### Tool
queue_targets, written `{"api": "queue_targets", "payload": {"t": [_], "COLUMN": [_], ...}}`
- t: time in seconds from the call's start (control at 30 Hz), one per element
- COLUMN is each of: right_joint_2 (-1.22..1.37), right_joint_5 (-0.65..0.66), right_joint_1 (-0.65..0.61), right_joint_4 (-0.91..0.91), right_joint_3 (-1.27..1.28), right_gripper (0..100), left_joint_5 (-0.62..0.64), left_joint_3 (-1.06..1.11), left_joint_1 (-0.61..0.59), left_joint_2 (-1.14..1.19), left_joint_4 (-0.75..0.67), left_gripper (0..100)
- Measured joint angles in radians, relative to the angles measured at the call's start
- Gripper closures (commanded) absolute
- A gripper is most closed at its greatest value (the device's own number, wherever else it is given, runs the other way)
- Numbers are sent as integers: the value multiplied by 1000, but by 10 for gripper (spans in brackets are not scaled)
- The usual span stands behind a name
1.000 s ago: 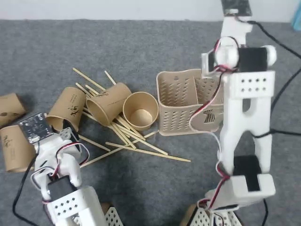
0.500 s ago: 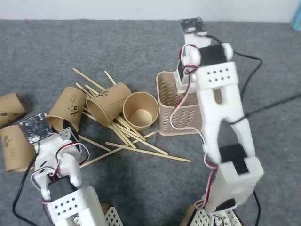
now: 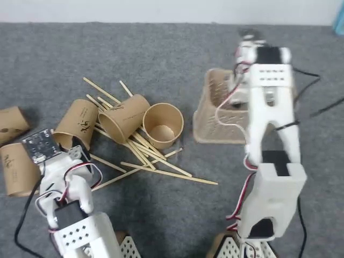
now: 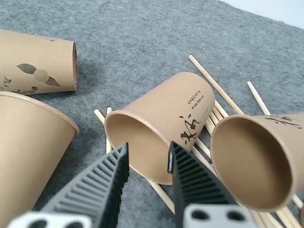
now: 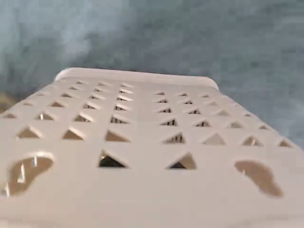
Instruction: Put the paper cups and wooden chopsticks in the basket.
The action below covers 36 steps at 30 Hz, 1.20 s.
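Several brown paper cups lie on their sides on the grey carpet at the left, among them one by my left gripper, one beside it and one facing up. Wooden chopsticks lie scattered under and around them. In the left wrist view my left gripper is open, with the lower rim of a cup showing in the gap between its fingers. The beige perforated basket stands tilted at the right. My right arm reaches over it, and the basket wall is close to the right wrist camera.
Two more cups lie at the far left edge. The left wrist view also takes in neighbouring cups and chopsticks. Bare carpet stretches along the back and the front middle.
My right arm swung left over the basket and back. The basket has shifted right and tipped over onto a tilt. The left arm and the cups have not moved.
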Motion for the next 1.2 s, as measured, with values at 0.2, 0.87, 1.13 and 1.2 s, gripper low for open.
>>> {"api": "queue_targets", "payload": {"t": [0.2,0.87,1.13,1.2], "right_joint_2": [11,66,-155,-244], "right_joint_5": [0,-2,-40,-43], "right_joint_1": [60,-14,-21,-52], "right_joint_4": [0,15,18,18], "right_joint_3": [-120,-232,-328,-296], "right_gripper": [991,809,839,868], "left_joint_5": [0,0,0,0], "left_joint_3": [0,0,0,0], "left_joint_1": [-2,-2,-2,-2], "left_joint_2": [0,0,0,0], "left_joint_4": [0,0,0,0], "left_gripper": [865,865,865,865]}}
